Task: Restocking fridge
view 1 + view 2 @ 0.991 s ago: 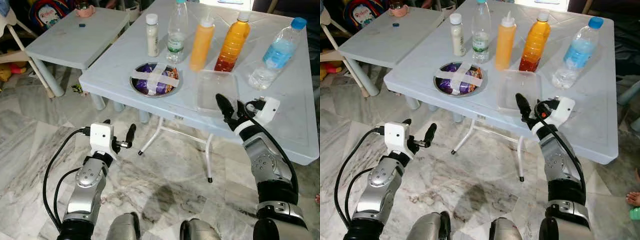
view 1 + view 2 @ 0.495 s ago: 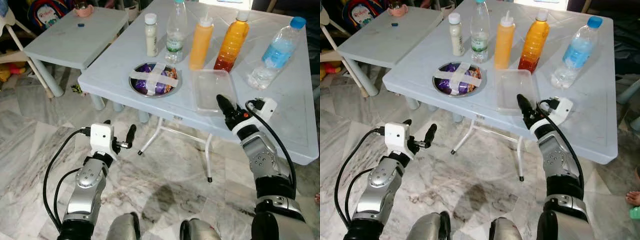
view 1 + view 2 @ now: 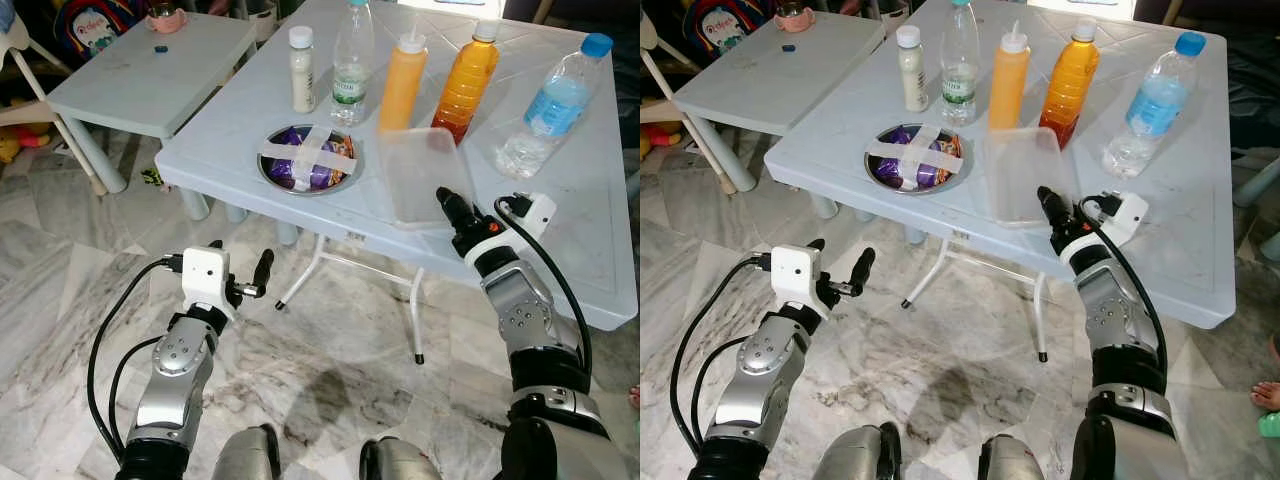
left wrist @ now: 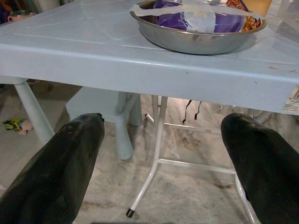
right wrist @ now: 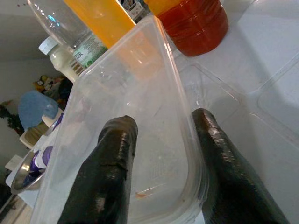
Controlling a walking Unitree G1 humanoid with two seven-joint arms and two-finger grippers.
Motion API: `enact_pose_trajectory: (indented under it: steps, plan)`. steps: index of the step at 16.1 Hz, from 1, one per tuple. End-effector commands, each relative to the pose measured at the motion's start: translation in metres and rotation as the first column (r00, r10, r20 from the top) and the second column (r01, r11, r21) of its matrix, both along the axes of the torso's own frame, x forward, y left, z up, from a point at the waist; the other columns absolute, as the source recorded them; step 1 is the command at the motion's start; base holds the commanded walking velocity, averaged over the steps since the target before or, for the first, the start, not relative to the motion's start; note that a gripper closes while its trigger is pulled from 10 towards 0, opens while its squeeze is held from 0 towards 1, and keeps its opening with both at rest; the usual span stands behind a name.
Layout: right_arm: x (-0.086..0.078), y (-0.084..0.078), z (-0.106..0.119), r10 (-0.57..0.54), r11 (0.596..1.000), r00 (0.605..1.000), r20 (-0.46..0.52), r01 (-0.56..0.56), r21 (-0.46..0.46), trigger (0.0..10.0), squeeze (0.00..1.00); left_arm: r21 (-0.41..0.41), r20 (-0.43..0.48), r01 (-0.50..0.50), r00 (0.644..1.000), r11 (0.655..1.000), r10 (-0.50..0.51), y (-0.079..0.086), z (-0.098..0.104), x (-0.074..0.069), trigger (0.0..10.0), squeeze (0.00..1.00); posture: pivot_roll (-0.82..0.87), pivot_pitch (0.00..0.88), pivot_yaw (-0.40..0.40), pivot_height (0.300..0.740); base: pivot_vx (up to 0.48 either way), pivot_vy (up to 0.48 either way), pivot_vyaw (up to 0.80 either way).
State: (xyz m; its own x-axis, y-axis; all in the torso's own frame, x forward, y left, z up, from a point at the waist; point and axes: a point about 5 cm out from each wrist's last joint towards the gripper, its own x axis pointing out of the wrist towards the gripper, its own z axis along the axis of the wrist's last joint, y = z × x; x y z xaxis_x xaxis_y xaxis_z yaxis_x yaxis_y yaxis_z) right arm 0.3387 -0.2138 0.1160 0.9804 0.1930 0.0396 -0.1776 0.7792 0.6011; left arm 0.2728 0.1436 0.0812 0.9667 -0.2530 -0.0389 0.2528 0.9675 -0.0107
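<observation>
Gripping relation: my right gripper (image 3: 447, 205) pinches the right long edge of the clear tray (image 3: 415, 172), close to its near corner; the tray runs away from my fingers toward the bottles, its long axis pointing to the far side of the table, far end tilted up off the surface.
Tables: two. The large table (image 3: 590, 235) carries all the stock; a small table (image 3: 130, 80) stands beyond it on my left.
Nearer arm: the right, already on the tray. My left gripper (image 3: 248, 284) hangs in front of the table's near edge, fingers spread and holding nothing, facing the bowl from the near side in the left wrist view.
Bottles: five, in a row behind the tray. From my left: white bottle (image 3: 303, 68), clear bottle (image 3: 354, 62), yellow squeeze bottle (image 3: 402, 84), amber bottle (image 3: 465, 85), blue-capped bottle (image 3: 552, 104).
Bowl: one, steel, taped across, with purple packets inside (image 3: 311, 159); it sits just beside the tray on my left.
Tray: one, seemingly empty.
Judgement: lifting calls for a pull toward me, clear of the amber bottle at the tray's far end.
</observation>
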Motion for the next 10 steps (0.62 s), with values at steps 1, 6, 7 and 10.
enact_pose_trajectory:
  steps: [1,6,7,10]
  plan:
    - [-0.0029,-0.0007,-0.0122,-0.018,1.0,0.998,-0.063,0.019,0.015,0.0,0.0,0.01,0.001,0.008,1.0,1.0,-0.008,-0.001,0.0003,0.0002,10.0,0.0,0.02,0.111,0.047,0.74,0.0,0.0,0.0]
    - [-0.0031,0.0004,-0.0157,-0.044,0.999,0.995,-0.093,0.046,0.022,7.3,0.0,0.009,0.003,0.002,1.0,1.0,-0.002,-0.0012,0.0011,0.0007,10.0,0.0,0.02,0.123,0.046,0.74,0.0,0.0,0.0]
    - [-0.0038,0.0019,-0.0165,-0.039,0.999,0.995,-0.096,0.04,0.009,10.0,0.0,0.009,0.003,0.002,1.0,1.0,-0.002,-0.0013,0.0012,0.0005,10.0,0.0,0.02,0.126,0.046,0.74,0.0,0.0,0.0]
    - [-0.0045,0.0021,-0.0134,-0.073,0.996,0.994,-0.087,0.069,-0.054,10.0,0.0,0.008,0.002,0.003,1.0,1.0,-0.003,-0.0016,0.0013,0.0004,10.0,0.0,0.01,0.129,0.047,0.74,0.0,0.0,0.0]
